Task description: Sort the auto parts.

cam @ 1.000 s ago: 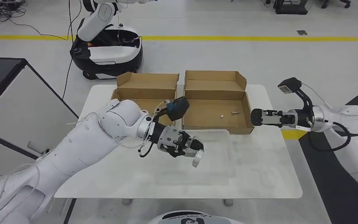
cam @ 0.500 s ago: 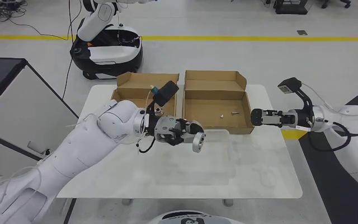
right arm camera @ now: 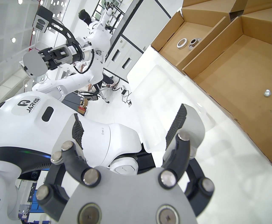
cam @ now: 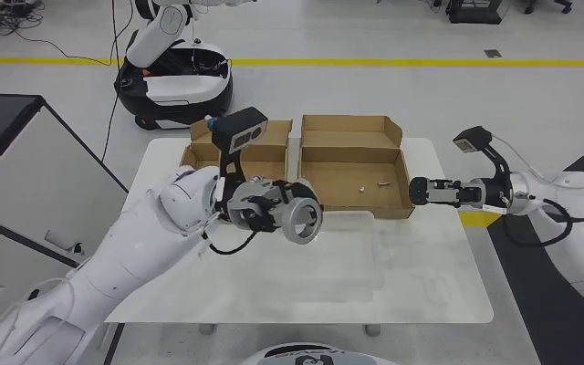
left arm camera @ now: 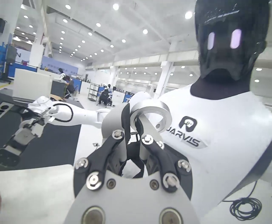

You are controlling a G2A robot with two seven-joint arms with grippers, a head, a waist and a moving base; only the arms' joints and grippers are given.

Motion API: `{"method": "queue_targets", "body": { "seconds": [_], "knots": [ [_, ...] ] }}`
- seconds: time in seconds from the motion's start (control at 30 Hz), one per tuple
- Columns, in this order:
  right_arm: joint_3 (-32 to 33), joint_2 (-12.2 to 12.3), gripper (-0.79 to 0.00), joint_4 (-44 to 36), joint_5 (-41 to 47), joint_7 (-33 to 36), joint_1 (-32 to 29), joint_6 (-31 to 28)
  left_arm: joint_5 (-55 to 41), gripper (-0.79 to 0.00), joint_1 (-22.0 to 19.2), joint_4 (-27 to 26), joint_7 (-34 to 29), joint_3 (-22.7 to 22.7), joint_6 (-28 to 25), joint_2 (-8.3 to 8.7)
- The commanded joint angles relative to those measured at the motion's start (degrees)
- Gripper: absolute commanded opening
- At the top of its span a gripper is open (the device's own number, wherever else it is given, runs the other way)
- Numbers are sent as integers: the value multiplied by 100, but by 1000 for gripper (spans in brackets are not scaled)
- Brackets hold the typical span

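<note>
Pinching the metal ring (left arm camera: 149, 105), left tool (left arm camera: 132, 121) is lifting & twisting toward the left cardboard box (cam: 276, 135), prob to drop it in; right tool (right arm camera: 129, 121) is staying spread.

Bright ceiling lights (left arm camera: 115, 6); soft shadows; table (cam: 429, 274) glare; wrist-view edges bent.

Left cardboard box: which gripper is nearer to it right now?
Left. The left gripper, shut on a metal ring, is by the robot-side edge of the left cardboard box. The right gripper, open, is just off the right-hand side of the right box.
</note>
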Motion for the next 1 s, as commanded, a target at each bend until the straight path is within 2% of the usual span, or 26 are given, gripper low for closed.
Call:
{"method": "queue_targets", "body": {
  "seconds": [0.0, 0.53, 0.8, 0.97],
  "knots": [
    [0, 0, 0, 0, 0, 0, 0, 0, -404, -785, 61, -115, -84, -109, 0, -52],
    [0, 0, 0, 0, 0, 0, 0, 0, -1283, -785, 380, -382, -84, -522, 0, -309],
    [0, 0, 0, 0, 0, 0, 0, 0, -1307, -785, 390, -380, -85, -529, 0, -316],
    [0, 0, 0, 0, 0, 0, 0, 0, -1294, -785, 594, -476, 479, -730, 141, -368]
  ]
}}
